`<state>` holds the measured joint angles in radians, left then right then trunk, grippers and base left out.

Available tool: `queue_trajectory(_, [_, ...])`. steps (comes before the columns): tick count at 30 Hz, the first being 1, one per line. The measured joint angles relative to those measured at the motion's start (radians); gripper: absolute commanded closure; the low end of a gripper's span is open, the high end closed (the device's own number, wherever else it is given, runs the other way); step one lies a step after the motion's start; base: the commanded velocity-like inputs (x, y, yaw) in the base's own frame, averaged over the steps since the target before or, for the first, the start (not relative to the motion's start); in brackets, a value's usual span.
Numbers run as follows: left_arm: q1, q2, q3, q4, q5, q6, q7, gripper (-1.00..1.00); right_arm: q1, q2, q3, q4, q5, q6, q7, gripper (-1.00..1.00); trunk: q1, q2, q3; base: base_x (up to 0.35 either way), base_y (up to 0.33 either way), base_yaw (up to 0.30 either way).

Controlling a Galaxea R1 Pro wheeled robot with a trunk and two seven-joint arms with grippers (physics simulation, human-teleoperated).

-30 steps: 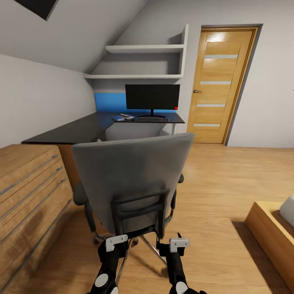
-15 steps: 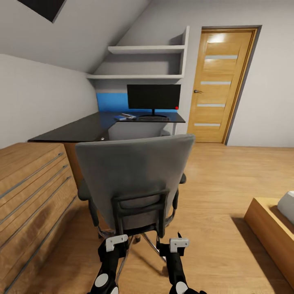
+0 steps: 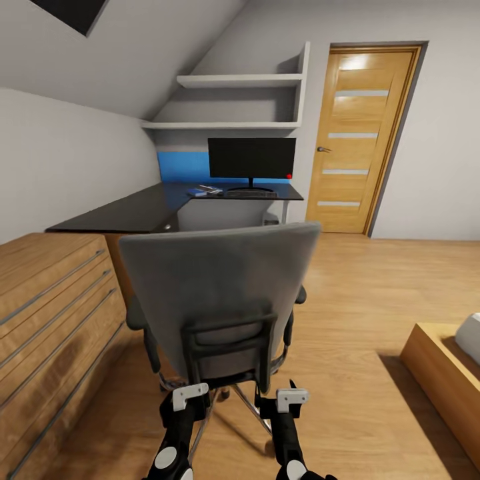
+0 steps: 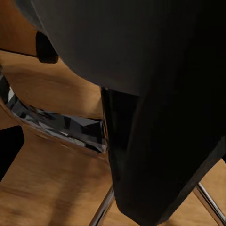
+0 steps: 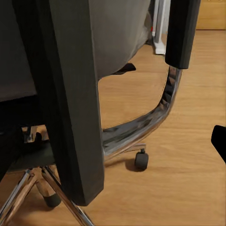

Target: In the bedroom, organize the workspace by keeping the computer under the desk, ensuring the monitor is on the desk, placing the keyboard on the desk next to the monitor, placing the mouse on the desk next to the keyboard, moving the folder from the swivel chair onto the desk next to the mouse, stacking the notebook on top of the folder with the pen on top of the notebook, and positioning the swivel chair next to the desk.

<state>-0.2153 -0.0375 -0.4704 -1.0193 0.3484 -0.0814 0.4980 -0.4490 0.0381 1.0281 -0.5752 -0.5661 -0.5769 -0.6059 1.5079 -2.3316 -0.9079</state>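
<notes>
We're right behind swivel chair (image 3: 217, 300), both arms low at its black back frame. Left gripper (image 3: 190, 395) and right gripper (image 3: 292, 397): can't tell jaw opening, nothing visibly held. Desk (image 3: 127, 215) ahead, monitor (image 3: 252, 157) on far end. Risk: uneven push spins chair on castors, swings it into dresser (image 3: 47, 313) rather than toward desk.

The tall grey swivel chair (image 3: 217, 293) had a matt cloth back and shiny chrome legs (image 5: 141, 127). The long black desk (image 3: 140, 208) looked smooth and glossy; the plank floor (image 3: 360, 293) and dresser (image 3: 47, 313) showed grained wood.
</notes>
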Motion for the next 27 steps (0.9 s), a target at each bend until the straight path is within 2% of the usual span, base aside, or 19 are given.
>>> queue_trajectory(16, [0.000,0.000,0.000,0.001,0.003,0.000,0.000,-1.00,0.000,0.000,-0.001,0.000,-0.001,-0.001,0.000,-1.00,0.000,0.000,0.000,0.245,-0.003,0.000])
queue_trajectory(19, [0.000,0.000,0.000,0.000,-0.006,0.000,0.000,-1.00,0.000,0.001,0.000,0.000,0.001,-0.001,0.000,-1.00,0.000,0.000,0.000,0.242,-0.128,0.000])
queue_trajectory(27, [0.000,0.000,0.000,0.002,0.001,0.000,0.000,-1.00,0.000,0.000,0.001,0.000,0.005,0.001,0.001,-1.00,0.000,0.000,0.000,0.242,-0.196,0.000])
